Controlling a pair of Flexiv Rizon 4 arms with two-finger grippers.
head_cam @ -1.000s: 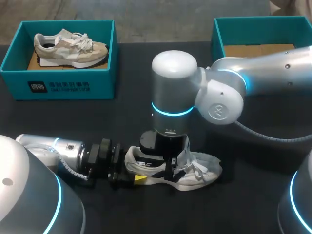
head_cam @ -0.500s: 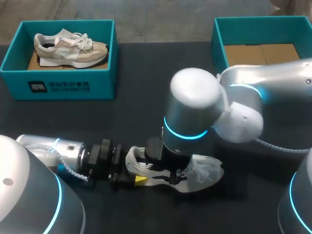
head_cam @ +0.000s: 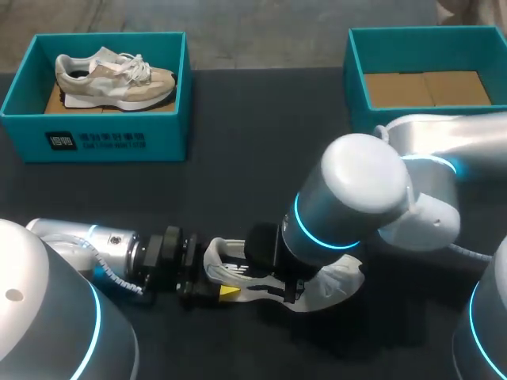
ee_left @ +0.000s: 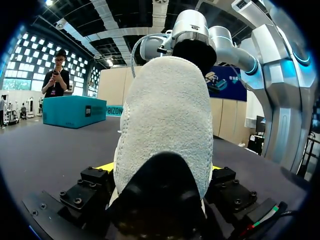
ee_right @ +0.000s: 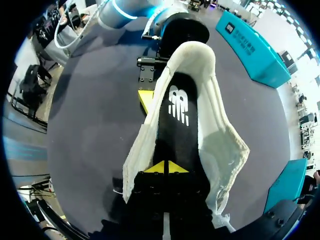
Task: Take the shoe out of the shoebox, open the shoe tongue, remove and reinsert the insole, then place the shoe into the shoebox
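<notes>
Inside the white shoe the right tool sits pressed together — the left tool, mostly hidden, is open at its heel.

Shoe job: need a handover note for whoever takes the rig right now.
Left pincer: open at the heel of the white shoe, which stands upright on the table.
Right pincer: tips together, down inside the shoe on the black insole. I cannot tell whether it pinches the insole.
Boxes: the right box shows only a cardboard floor. The left box holds a beige shoe.
Done: shoe out of the box, opening spread wide.
Left: the insole lies in the shoe, its stage unclear. Finish it, then box the shoe.
</notes>
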